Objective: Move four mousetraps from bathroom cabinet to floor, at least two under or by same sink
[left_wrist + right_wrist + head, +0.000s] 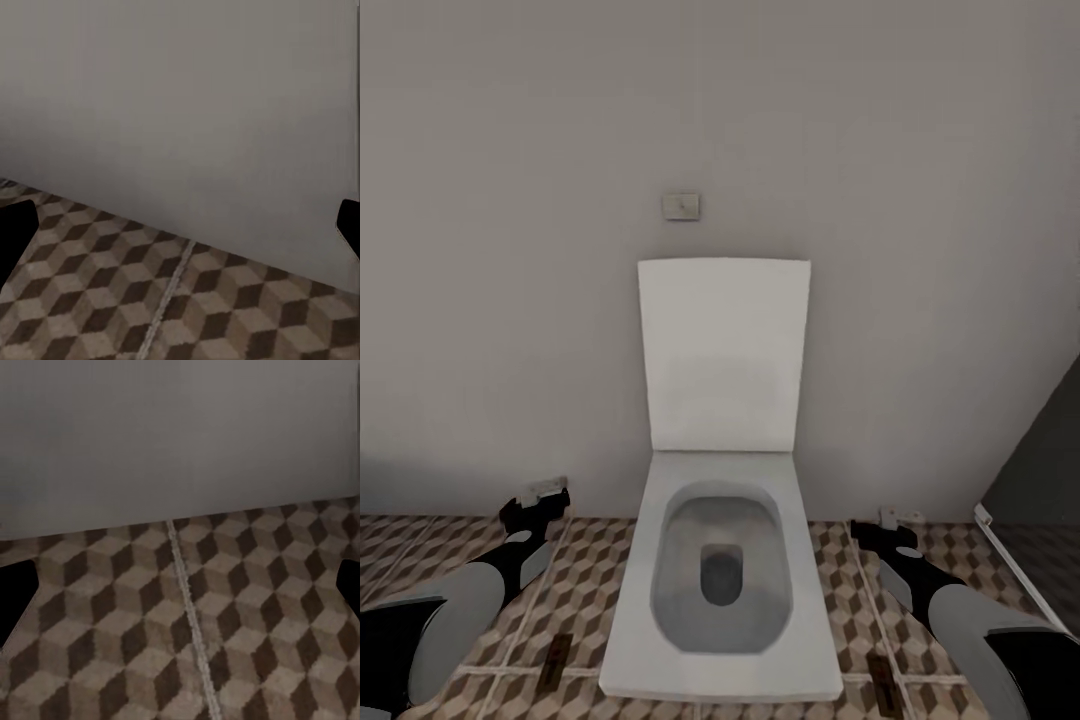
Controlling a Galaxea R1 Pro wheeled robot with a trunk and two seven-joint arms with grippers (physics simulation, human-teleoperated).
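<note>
Head view had me parked right in front of a white toilet (722, 580) with its lid up against a plain grey wall (510, 250), a little flush plate (681, 206) on the wall above it. The bathroom floor (450, 560) with that brown and beige cube print ran along both sides of the bowl. I could make out two small dark brown rectangles lying flat on the tiles, one just left of the toilet base (556, 655) and one just right of it (878, 670), which looked like mousetraps, though they were too small to be sure. No cabinet or sink to go by from where I stood.

My left claw (543, 500) hung low over the floor to the left of the bowl, and the right claw (890, 528) sat mirrored on the other side, both pointing toward the wall. In the left wrist view the dark fingertips (15, 232) sat at the far edges of the frame with only tiles and wall between them, so that claw was spread wide and empty. Same deal in the right wrist view, fingertips (16, 596) pushed out to the edges, nothing but floor and a grout line between, wide and holding nothing
</note>
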